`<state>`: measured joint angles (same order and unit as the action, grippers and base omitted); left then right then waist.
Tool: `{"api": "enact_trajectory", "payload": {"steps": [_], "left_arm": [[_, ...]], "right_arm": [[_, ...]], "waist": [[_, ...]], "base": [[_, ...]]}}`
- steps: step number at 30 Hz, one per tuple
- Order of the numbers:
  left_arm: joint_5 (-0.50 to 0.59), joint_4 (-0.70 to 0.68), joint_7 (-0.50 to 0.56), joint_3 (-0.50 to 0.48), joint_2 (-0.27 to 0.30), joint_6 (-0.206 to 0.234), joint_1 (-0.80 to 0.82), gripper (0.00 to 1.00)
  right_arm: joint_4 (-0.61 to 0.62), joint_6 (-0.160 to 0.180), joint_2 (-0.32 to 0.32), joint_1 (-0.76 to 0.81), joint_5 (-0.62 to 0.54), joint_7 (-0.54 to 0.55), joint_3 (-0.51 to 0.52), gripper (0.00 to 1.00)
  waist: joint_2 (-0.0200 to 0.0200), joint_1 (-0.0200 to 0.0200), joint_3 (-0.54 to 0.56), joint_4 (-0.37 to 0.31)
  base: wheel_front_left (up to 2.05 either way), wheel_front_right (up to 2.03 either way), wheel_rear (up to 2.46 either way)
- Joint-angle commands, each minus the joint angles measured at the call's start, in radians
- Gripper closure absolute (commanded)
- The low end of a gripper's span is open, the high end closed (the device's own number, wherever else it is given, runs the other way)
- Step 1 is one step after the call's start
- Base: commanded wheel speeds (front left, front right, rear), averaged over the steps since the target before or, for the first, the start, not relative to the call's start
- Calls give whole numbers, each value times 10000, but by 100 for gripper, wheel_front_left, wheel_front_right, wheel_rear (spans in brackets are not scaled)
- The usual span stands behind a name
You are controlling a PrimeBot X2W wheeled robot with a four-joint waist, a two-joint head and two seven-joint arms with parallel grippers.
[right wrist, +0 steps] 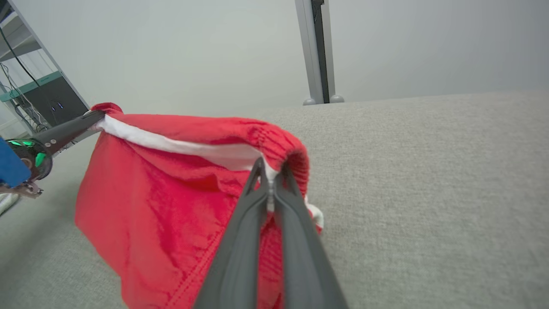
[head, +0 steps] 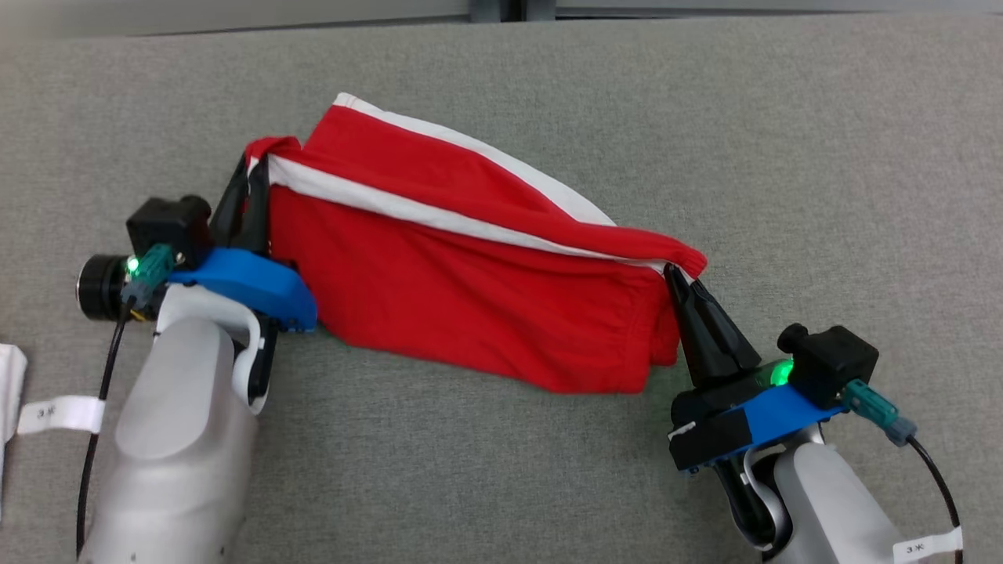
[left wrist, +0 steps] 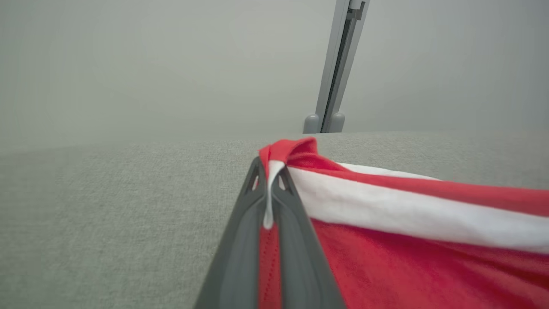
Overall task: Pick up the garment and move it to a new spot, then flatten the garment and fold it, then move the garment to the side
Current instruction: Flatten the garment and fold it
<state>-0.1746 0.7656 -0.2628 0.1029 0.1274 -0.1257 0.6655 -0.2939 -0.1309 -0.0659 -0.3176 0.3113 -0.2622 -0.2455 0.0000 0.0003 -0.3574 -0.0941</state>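
Plainly, grey cloth surface (head: 501,486) under red garment (head: 470,298) meets pale wall (left wrist: 171,64).

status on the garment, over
Left hand and right hand both shut on ends of the red white-striped cloth garment. Garment slung between them over grey fabric surface. White cloth scrap far left, apart.

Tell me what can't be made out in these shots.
Head view: white item, cut off by the left edge; unidentifiable.
Head view: underside of the garment, hidden by its own top layer.
Left wrist view: its far end, cut by the right edge.
Right wrist view: shelving, cut by the left edge.
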Motion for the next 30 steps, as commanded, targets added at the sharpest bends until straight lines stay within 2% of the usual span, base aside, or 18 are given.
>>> {"api": "enact_trajectory", "payload": {"steps": [1, 13, 14, 15, 16, 17, 30], "left_arm": [[83, 315, -30, 140, 96, -66, 544, 100], [404, 2220, -30, 610, 393, 79, 2532, 100], [423, 2349, -30, 631, 399, 103, 2611, 93], [402, 2407, -30, 626, 378, 110, 2677, 53], [402, 2399, -30, 650, 361, 103, 2733, 0], [387, 2432, -30, 657, 352, 97, 2758, 0], [76, 2930, -30, 536, 63, 196, 2028, 0]], "right_arm": [[-77, 3, 58, -294, 105, -38, 86, 100], [-243, 3, 146, -785, 774, -38, -172, 100], [-257, 3, 144, -801, 814, -39, -185, 100], [-262, 3, 145, -823, 836, -38, -184, 84], [-257, 3, 145, -836, 804, -39, -136, 51], [-242, 3, 145, -829, 764, -38, -101, 0], [75, 2, 146, -90, -553, -38, 1387, 0]], "waist": [[0, -3, -178, -80], [0, -3, -814, -684], [0, -3, -842, -722], [0, -3, -859, -743], [0, -3, -874, -756], [0, -3, -882, -760], [0, -3, -449, -466]], "base": [[0, 0, 0], [0, 0, 0], [0, 0, 0], [0, 0, 0], [0, 0, 0], [0, 0, 0], [0, 0, 0]]}}
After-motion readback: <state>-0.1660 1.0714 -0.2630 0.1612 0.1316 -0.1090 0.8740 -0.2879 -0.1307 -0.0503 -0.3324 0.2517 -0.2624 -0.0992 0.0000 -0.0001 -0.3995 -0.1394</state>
